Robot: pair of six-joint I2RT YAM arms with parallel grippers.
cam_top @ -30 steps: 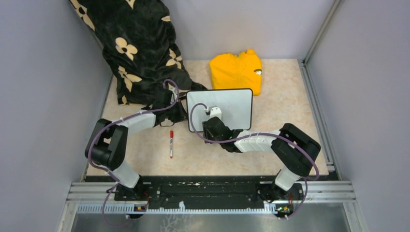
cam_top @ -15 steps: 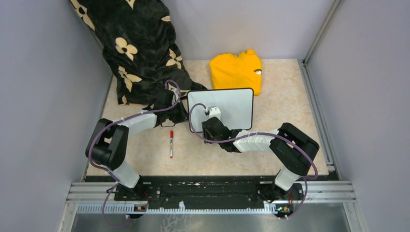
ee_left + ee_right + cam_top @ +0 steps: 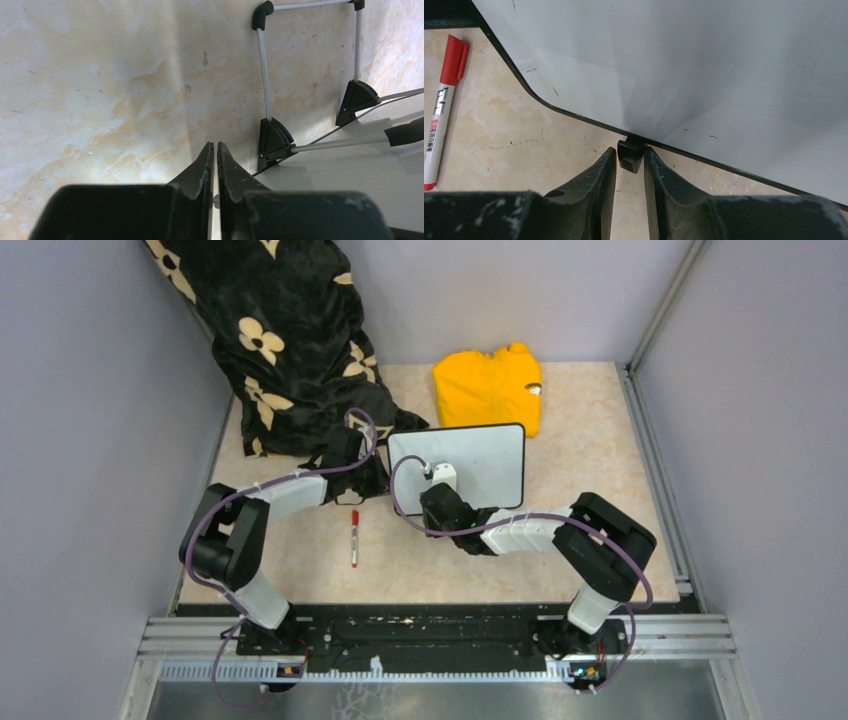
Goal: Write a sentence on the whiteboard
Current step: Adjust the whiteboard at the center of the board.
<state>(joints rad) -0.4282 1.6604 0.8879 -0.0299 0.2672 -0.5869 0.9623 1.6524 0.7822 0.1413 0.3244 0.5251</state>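
Observation:
The whiteboard (image 3: 478,455) lies mid-table, white with a thin black rim. Its face (image 3: 699,65) is blank apart from a few tiny marks; no red sentence shows. My right gripper (image 3: 438,486) reaches over its near left part. In the right wrist view my right gripper (image 3: 630,150) is closed round a little black foot (image 3: 630,157) on the board's rim. My left gripper (image 3: 372,476) sits at the board's left edge. In its wrist view my left gripper (image 3: 215,146) is shut and empty, beside the board's wire legs (image 3: 262,75).
A red-capped marker pen (image 3: 353,537) lies on the table left of the board, also in the right wrist view (image 3: 441,105). A yellow garment (image 3: 490,388) lies behind the board. A black flowered cloth (image 3: 290,350) hangs at the back left.
The whiteboard and both grippers have barely moved. The marker pen has not moved.

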